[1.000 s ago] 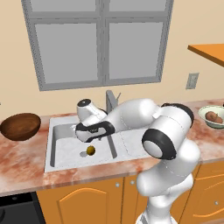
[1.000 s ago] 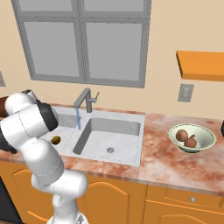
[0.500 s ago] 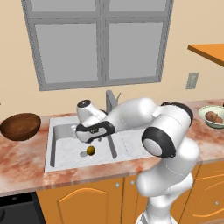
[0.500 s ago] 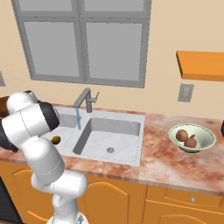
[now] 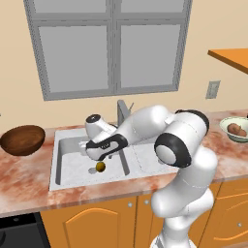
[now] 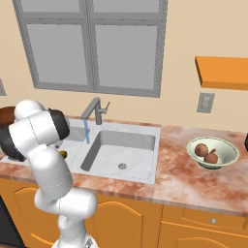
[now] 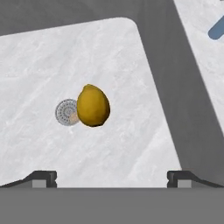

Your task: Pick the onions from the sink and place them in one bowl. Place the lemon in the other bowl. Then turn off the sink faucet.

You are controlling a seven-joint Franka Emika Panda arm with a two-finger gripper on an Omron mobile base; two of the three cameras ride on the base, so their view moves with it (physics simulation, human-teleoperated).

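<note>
Little has shifted: jaws remain spread wide, empty, above the lemon (image 7: pixel 92 106) beside a drain in the sink (image 5: pixel 65 145). Rounded, it would probably roll from an off-centre pinch.

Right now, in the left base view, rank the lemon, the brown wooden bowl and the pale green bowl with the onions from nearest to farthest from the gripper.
1. The lemon, on the floor of the left basin of the sink, just under the gripper.
2. The brown wooden bowl, on the counter left of the sink.
3. The pale green bowl holding the onions, far right on the counter.
</note>
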